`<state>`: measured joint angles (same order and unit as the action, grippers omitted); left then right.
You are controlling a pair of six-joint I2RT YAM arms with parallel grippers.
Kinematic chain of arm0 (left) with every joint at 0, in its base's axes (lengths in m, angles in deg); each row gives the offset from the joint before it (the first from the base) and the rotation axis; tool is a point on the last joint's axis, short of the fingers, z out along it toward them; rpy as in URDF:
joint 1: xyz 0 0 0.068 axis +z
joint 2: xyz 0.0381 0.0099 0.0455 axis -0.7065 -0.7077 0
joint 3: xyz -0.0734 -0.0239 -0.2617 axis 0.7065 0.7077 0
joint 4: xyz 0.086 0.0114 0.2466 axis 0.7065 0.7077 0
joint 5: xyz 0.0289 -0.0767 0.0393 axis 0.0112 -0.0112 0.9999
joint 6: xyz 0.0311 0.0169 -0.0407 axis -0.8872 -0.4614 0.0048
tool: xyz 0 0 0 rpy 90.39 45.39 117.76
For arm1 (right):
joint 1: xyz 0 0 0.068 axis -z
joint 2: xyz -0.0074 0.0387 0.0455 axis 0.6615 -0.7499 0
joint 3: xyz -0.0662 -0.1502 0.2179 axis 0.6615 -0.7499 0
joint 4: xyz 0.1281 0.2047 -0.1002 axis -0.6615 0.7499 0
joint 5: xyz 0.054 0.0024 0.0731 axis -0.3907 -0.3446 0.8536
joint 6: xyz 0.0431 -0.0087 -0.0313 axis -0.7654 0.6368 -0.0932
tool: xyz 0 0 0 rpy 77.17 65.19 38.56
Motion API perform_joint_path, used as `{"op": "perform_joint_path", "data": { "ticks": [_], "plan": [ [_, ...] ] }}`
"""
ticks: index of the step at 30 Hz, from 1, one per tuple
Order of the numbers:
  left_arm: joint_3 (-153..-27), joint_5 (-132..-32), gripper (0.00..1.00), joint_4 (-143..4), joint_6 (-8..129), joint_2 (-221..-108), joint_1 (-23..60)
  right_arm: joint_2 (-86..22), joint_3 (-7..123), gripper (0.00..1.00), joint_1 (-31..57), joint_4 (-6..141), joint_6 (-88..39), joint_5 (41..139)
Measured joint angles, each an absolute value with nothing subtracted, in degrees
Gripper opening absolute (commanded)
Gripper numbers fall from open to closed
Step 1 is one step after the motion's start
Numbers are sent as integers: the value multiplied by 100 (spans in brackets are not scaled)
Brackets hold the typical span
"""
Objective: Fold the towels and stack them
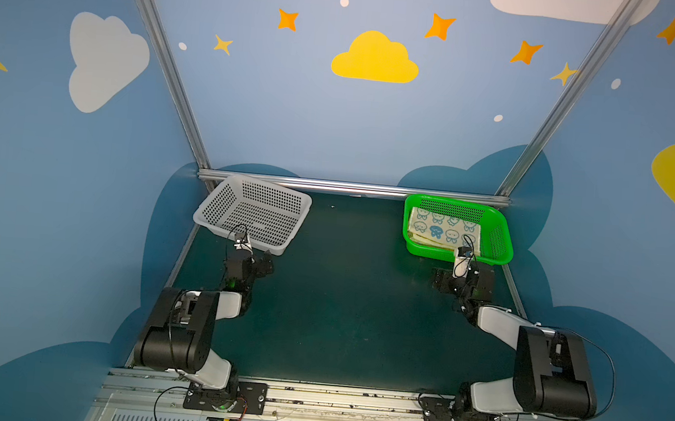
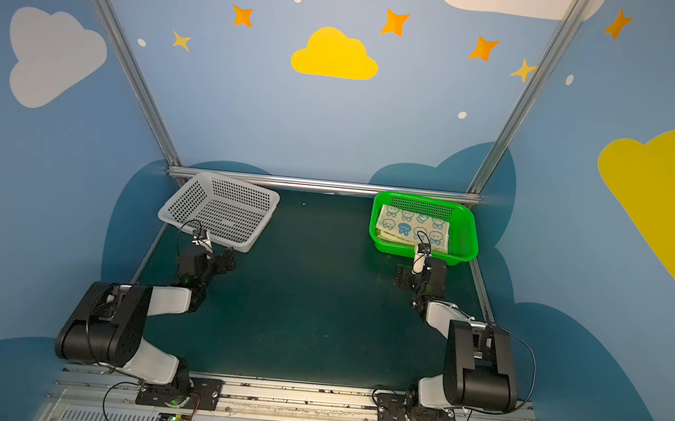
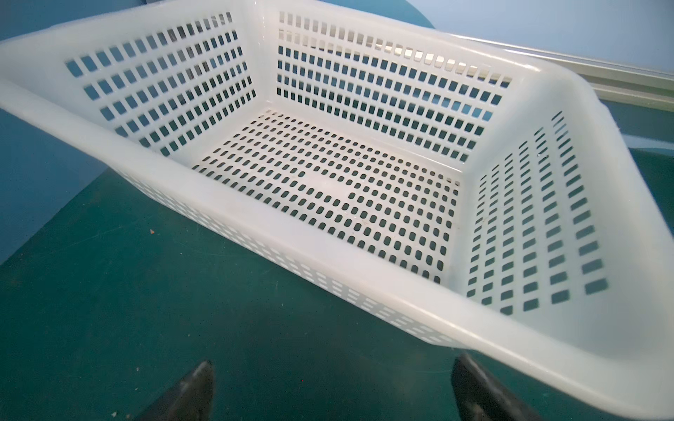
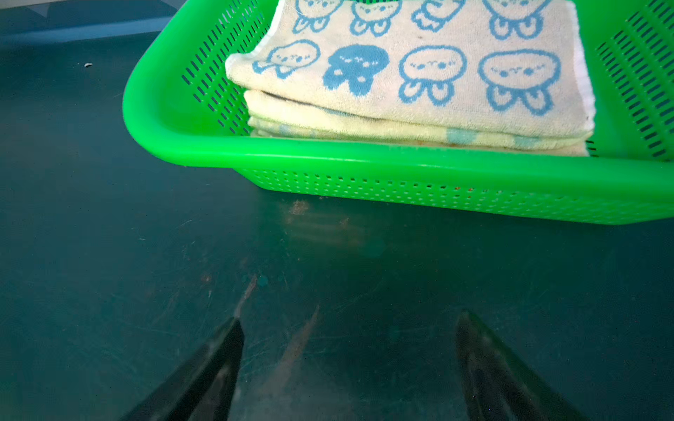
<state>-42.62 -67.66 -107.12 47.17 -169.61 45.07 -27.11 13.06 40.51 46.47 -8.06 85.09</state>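
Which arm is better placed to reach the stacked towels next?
The right arm. The right gripper, open, sits just before the green basket holding the folded towels; the left gripper, also open, faces the white basket, which holds nothing, across the table.

Folded towels [image 4: 412, 87] stacked in basket [image 4: 328, 153]

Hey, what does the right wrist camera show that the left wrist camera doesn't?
Only the right wrist view: the green basket holding a folded stack, the rabbit-print towel on top, a pale yellow towel beneath it. Only the left wrist view: the white basket, nothing inside it, and a metal rail behind. Both: the dark green tabletop, and open jaws holding nothing, the right gripper in its own view, the left gripper in its own.
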Motion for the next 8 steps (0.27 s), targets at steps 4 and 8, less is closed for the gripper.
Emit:
{"op": "perform_joint_path", "data": {
  "ticks": [4,8],
  "plan": [
    [-4262,-6766,100,-10723,4717,-16961,4507,-2711,1306,86,4051,4647,-806,8487],
    [-4262,-6766,100,-10725,4719,-16961,4507,-2711,1306,86,4038,4649,-806,8465]
  ]
}}
